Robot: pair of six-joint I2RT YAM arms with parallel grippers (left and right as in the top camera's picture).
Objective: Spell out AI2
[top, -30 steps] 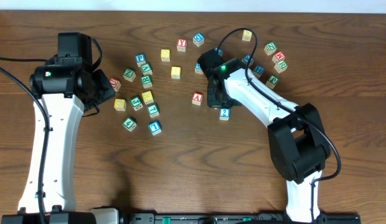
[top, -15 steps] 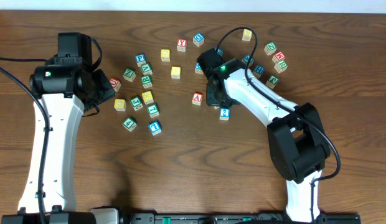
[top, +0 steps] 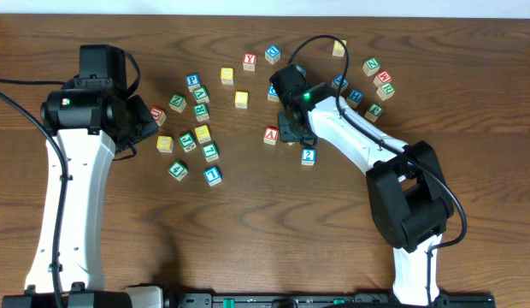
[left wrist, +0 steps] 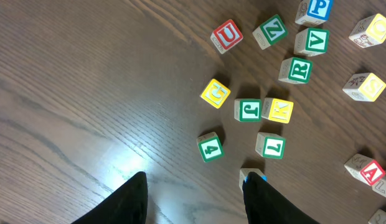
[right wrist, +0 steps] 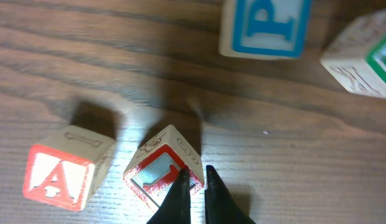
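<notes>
Wood-grain surface [top: 248, 231] carries scattered letter blocks. The red A block [right wrist: 59, 176] lies flat. Just right of it in the right wrist view sits a red-framed block [right wrist: 157, 169], skewed to the A, its letter too blurred to read. The right pincer [right wrist: 196, 177] has its fingers almost together with nothing between them, tips touching that block on the side away from the A. A blue 2 block [top: 309, 156] lies near the A, lower right in the overhead view. The left pincer [left wrist: 196, 182] hangs half open and empty, well left of the A.
</notes>
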